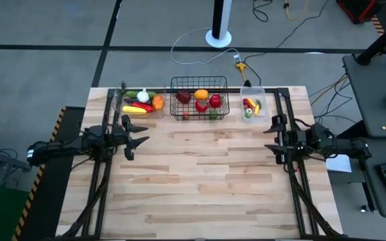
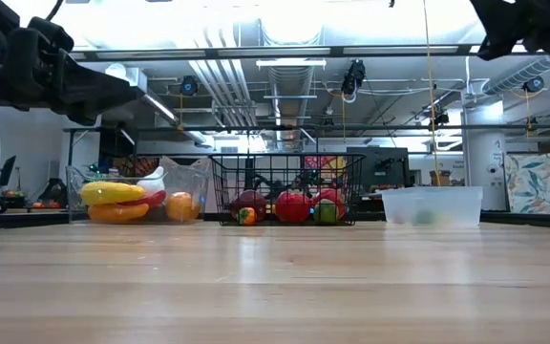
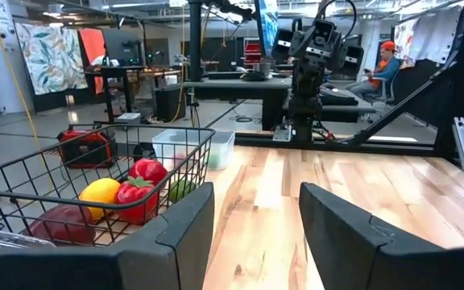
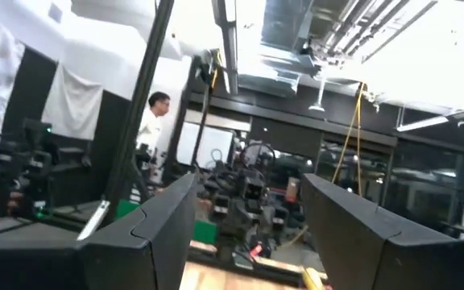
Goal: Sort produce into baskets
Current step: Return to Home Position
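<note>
The black wire basket (image 1: pixel 200 104) stands at the table's far edge and holds red peppers, an orange, a dark red piece and small green pieces. The wide clear bin (image 1: pixel 141 102) to its left holds garlic, eggplant, an orange, and yellow and red peppers. The small clear bin (image 1: pixel 252 106) to its right holds a few small pieces. My left gripper (image 1: pixel 143 138) is open and empty at the table's left side. My right gripper (image 1: pixel 269 139) is open and empty at the right side. Both hang above the table.
The bare wooden table top (image 1: pixel 206 181) lies between and in front of the arms. Black frame rails (image 1: pixel 106 174) run along the left and right sides. In the wrist views, people show in the room beyond the table.
</note>
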Robot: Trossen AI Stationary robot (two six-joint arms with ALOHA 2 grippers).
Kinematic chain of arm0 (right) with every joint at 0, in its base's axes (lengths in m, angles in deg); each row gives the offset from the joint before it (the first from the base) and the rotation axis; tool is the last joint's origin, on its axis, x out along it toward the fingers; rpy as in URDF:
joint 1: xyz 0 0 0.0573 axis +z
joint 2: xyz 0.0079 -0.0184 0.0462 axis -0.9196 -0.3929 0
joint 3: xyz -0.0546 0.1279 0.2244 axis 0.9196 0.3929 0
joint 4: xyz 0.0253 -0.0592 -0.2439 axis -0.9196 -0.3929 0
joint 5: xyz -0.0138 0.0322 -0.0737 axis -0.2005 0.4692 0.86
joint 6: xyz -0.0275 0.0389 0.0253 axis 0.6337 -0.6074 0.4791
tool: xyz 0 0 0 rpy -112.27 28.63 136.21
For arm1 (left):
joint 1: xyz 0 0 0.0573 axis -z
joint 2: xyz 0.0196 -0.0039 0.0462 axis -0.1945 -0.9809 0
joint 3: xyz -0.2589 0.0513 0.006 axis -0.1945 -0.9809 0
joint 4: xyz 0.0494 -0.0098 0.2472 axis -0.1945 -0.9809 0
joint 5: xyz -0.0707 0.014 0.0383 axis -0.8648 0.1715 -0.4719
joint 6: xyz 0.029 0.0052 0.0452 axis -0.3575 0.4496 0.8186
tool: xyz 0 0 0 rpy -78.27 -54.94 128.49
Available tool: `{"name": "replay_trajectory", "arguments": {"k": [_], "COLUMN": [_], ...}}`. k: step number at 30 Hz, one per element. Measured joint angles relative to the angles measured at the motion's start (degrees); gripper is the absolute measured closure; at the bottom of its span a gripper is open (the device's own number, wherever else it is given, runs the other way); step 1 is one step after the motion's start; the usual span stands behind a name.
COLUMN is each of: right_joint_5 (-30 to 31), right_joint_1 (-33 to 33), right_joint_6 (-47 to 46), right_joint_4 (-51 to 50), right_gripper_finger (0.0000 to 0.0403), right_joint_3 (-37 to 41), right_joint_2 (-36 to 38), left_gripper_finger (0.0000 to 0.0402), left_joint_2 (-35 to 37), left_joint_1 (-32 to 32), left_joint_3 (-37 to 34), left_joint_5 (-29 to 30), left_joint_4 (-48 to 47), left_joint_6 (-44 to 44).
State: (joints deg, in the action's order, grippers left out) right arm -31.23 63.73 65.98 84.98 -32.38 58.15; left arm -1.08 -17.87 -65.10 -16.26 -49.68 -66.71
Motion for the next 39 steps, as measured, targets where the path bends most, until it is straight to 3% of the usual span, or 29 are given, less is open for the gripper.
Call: {"name": "replay_trajectory", "arguments": {"k": [13,25,39], "right_joint_5": [0.6,0.7,0.6], "right_joint_1": [0.0,0.0,0.0], "right_joint_6": [5.2,-8.5,-8.7], "right_joint_4": [-6.5,-14.2,-14.6], "right_gripper_finger": [0.0186,0.0186,0.0186], "right_joint_3": [0.0,0.0,0.0], "right_joint_2": [-2.0,-3.8,-3.9], "left_gripper_finger": [0.0235,0.0235,0.0235], "left_joint_2": [-0.7,-1.0,-1.1], "left_joint_1": [0.0,0.0,0.0], "left_joint_3": [0.1,0.1,0.1], "left_joint_5": [0.0,0.0,0.0], "left_joint_4": [0.0,0.0,0.1], "left_joint_6": [-0.1,-0.1,-0.1]}}
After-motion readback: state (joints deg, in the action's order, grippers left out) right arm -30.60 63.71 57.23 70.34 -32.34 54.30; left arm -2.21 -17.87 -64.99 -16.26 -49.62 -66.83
